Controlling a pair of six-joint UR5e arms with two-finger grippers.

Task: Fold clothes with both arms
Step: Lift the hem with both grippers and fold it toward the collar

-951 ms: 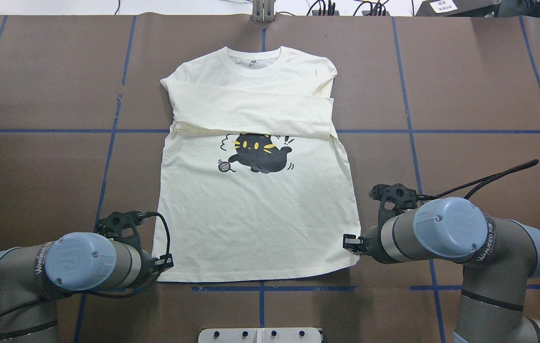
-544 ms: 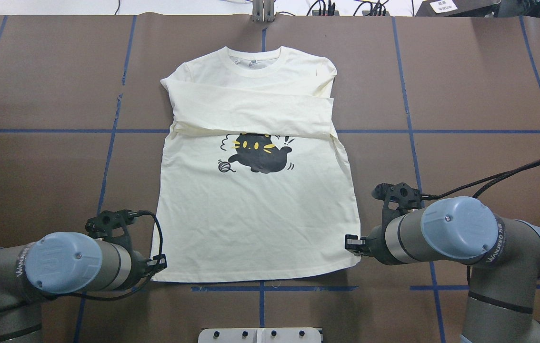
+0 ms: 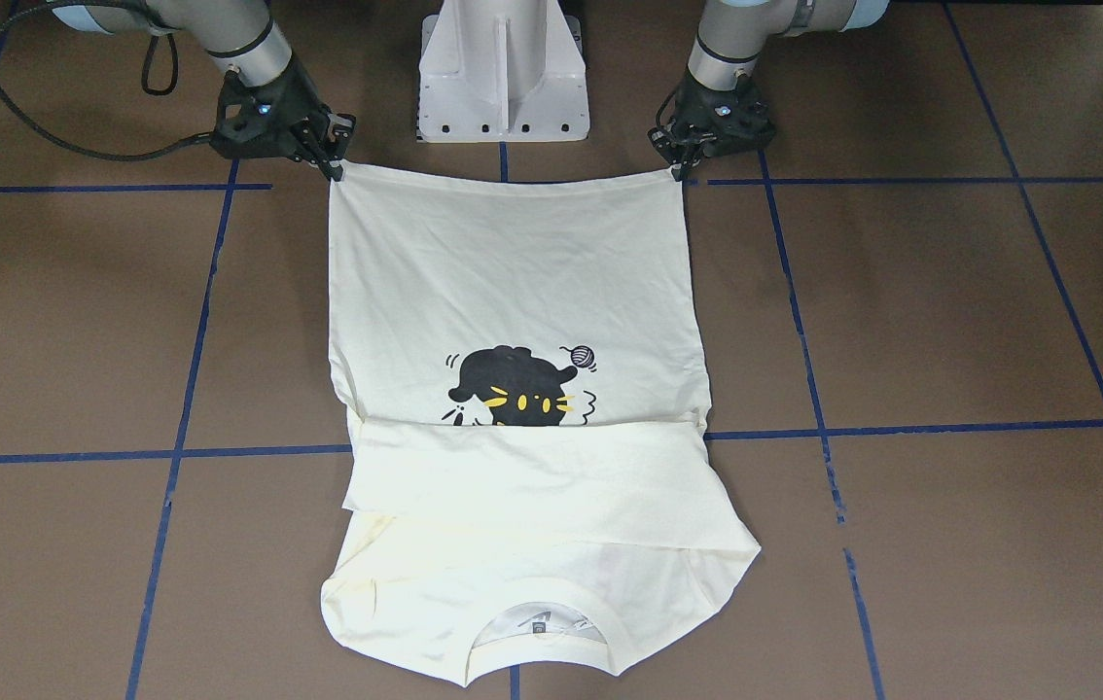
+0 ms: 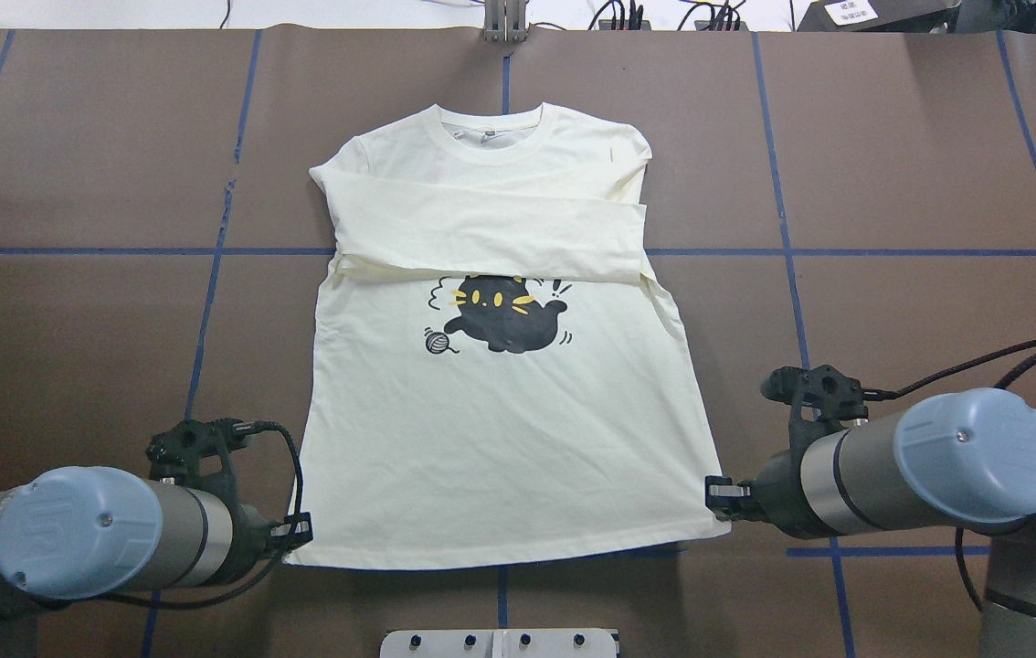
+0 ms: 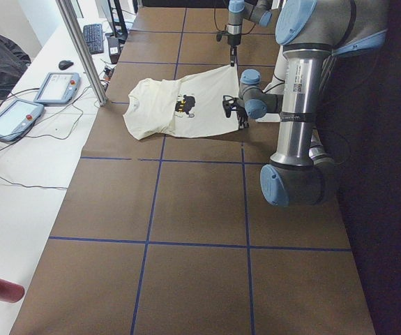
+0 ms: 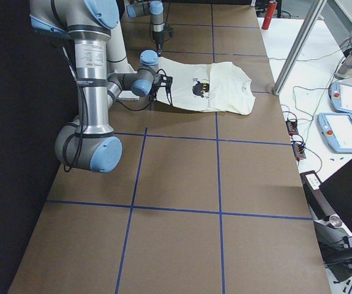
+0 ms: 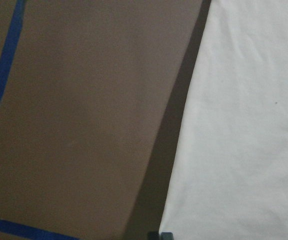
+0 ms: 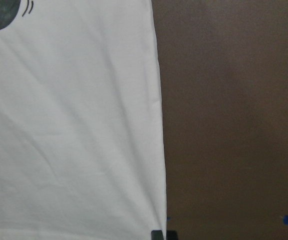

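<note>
Shirt (image 4: pixel 500 439) lies centred on surface (image 4: pixel 920 183), collar far from robot, hem near it. Sleeves (image 4: pixel 481 233) lie folded across chest, between collar and print (image 4: pixel 504 315). Left gripper (image 4: pixel 294 539) at hem's left corner, right gripper (image 4: pixel 717 489) at its right corner, jaws pinching cloth. Pedestal base (image 3: pixel 503 68) just robot-side of hem, between the arms.

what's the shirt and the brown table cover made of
The shirt looks like soft matte knit cloth, likely cotton: it creases finely and lies limp. The table cover is a dull brown sheet, perhaps paper or thin mat: flat, no sheen, blue tape lines on it.
</note>
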